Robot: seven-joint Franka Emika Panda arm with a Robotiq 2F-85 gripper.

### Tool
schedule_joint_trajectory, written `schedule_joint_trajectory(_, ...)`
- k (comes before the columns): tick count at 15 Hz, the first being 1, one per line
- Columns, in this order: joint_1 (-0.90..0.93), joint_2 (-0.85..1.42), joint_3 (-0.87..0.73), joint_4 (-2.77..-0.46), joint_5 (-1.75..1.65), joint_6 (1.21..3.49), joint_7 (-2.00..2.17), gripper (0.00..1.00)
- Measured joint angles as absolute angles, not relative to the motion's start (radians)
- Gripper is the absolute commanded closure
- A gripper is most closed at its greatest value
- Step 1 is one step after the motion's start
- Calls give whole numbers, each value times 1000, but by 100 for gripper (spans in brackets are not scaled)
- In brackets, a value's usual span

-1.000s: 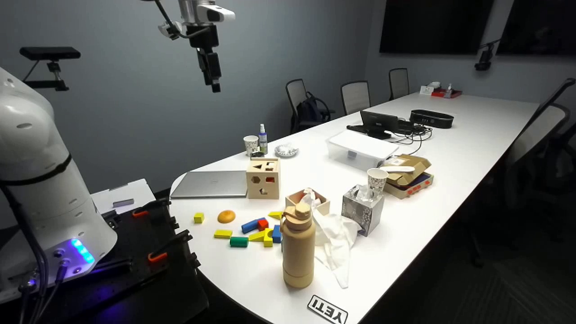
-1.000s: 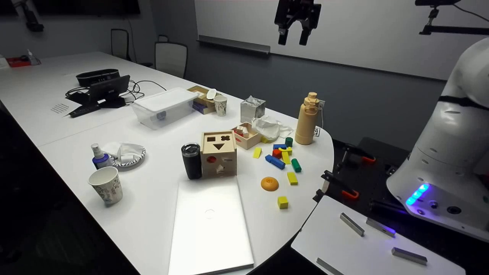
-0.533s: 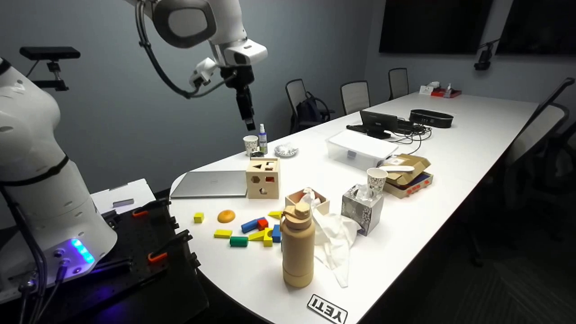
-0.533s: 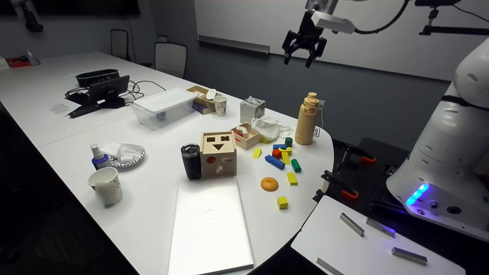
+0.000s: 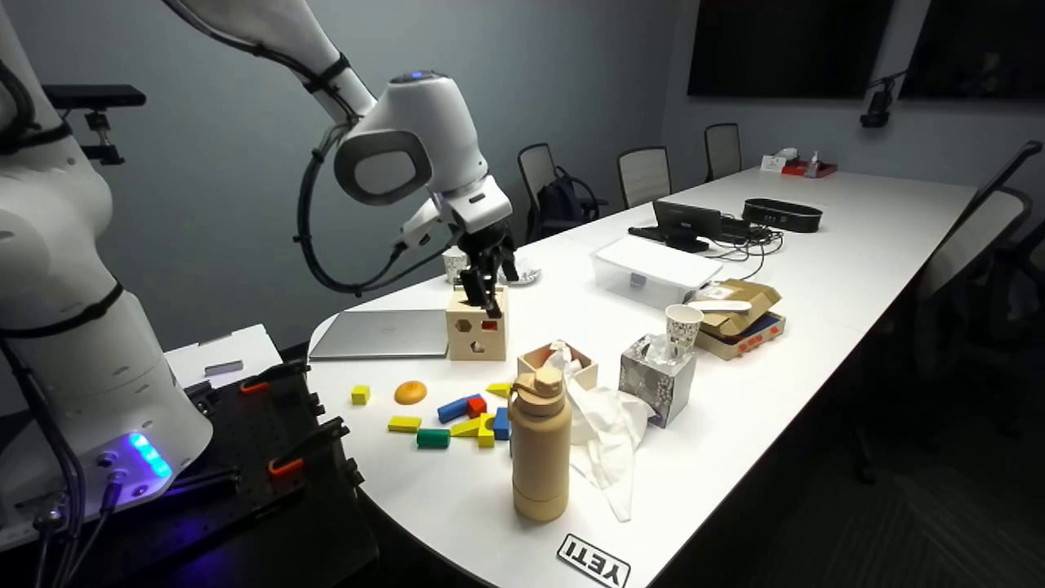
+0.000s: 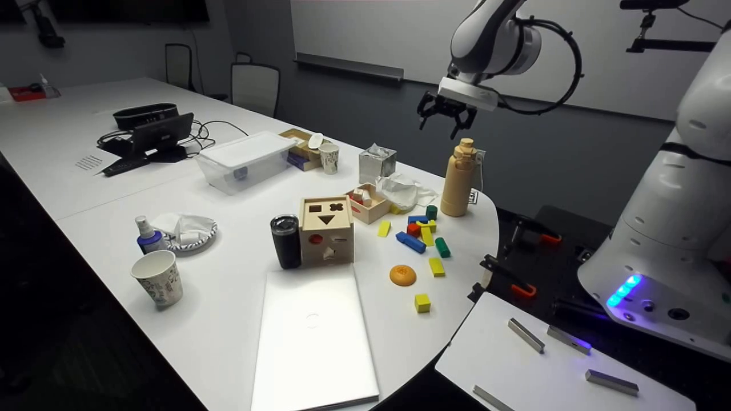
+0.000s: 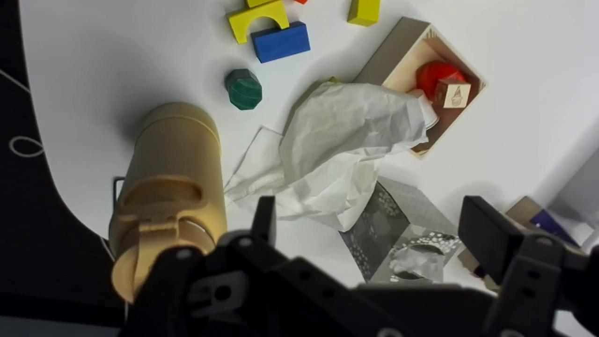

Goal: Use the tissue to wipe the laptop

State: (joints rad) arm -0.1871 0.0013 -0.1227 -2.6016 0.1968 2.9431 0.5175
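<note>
The gripper (image 7: 369, 210) hangs empty, jaws apart, with the tissue (image 7: 337, 145) ungrasped at its eleven o'clock in the wrist view and the laptop (image 5: 388, 335) at the tissue's ten o'clock in an exterior view, so grasp, carry and wipe all seem undone.

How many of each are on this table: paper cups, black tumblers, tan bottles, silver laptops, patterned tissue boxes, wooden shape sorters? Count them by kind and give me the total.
Paper cups: 2
Black tumbler: 1
Tan bottle: 1
Silver laptop: 1
Patterned tissue box: 1
Wooden shape sorter: 1
Total: 7
</note>
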Motion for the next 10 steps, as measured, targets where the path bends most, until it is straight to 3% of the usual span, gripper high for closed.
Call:
schedule_joint_trajectory(5, -150, 207, -138, -2520, 187, 3078, 837, 0)
schedule_joint_trajectory(10, -130, 237, -138, -2480, 203, 3081, 896, 0)
